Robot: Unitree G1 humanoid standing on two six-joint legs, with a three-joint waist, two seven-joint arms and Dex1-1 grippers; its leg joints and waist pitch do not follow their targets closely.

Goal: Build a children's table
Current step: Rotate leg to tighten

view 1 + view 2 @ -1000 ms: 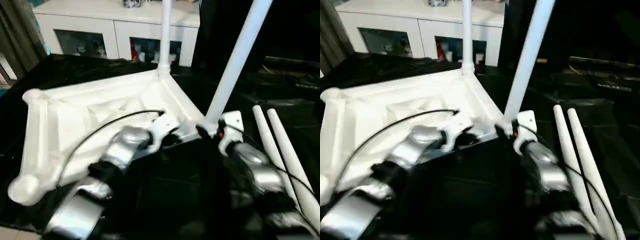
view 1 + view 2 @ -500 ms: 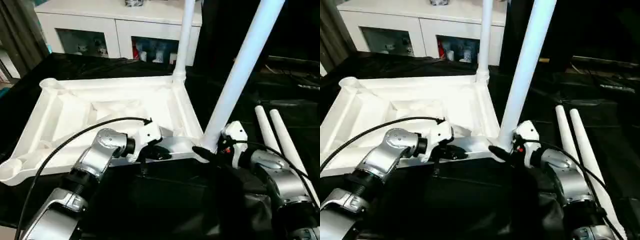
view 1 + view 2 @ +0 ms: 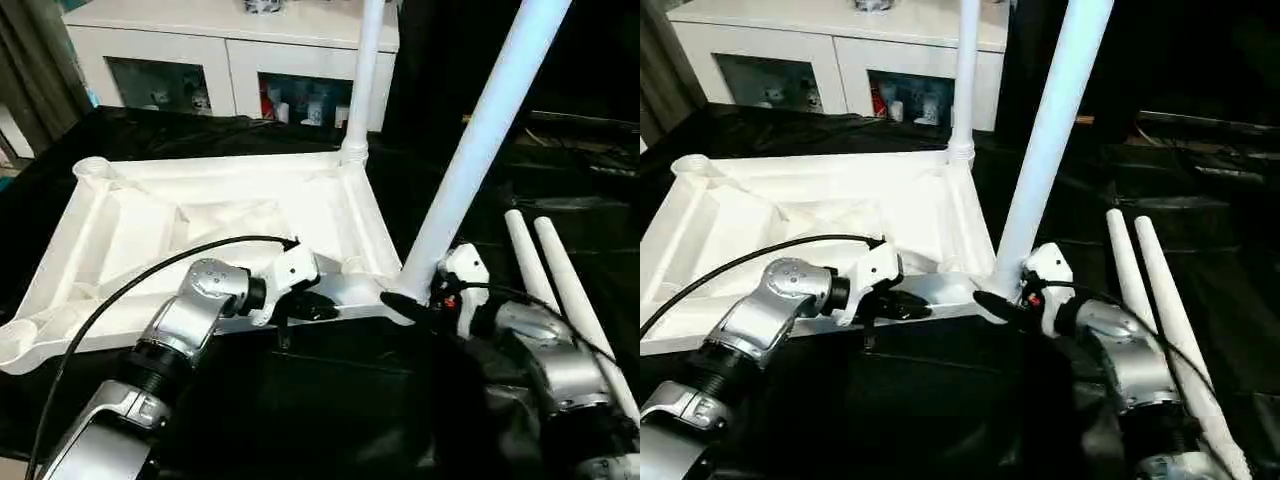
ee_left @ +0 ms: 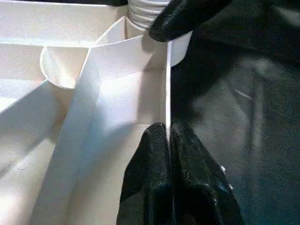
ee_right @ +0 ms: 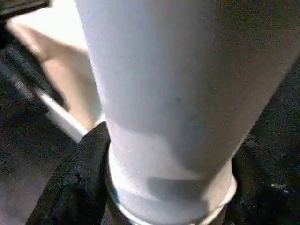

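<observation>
Heads up, quite a bit is cut off here. Both fitted legs run out of the top of the head views: the near leg (image 3: 470, 160) leans off to the right and the far leg (image 3: 362, 70) stands straighter at the back corner, so you can't see their tips. Your right gripper (image 3: 1002, 300) sits at the foot of that near leg, and the wrist camera there is so close that you mostly get white tube with black fingers (image 5: 75, 187) on either side of its base. They look wrapped around it, but whether they're actually clamped tight or just cupping it, you can't tell.

Your left gripper (image 4: 168, 140) is easier: its two fingers are pinched shut on the thin near rim of the tabletop (image 3: 200, 230), which lies upside down on the black-draped table (image 3: 150, 135), ribs up. The nearest left corner socket runs off the edge.

Two spare legs (image 3: 560, 280) lie side by side to the right, partly behind your right forearm.

No readable writing or labels anywhere; the stuff behind the glass doors of the white cabinet (image 3: 230, 60) is too small to make out.
</observation>
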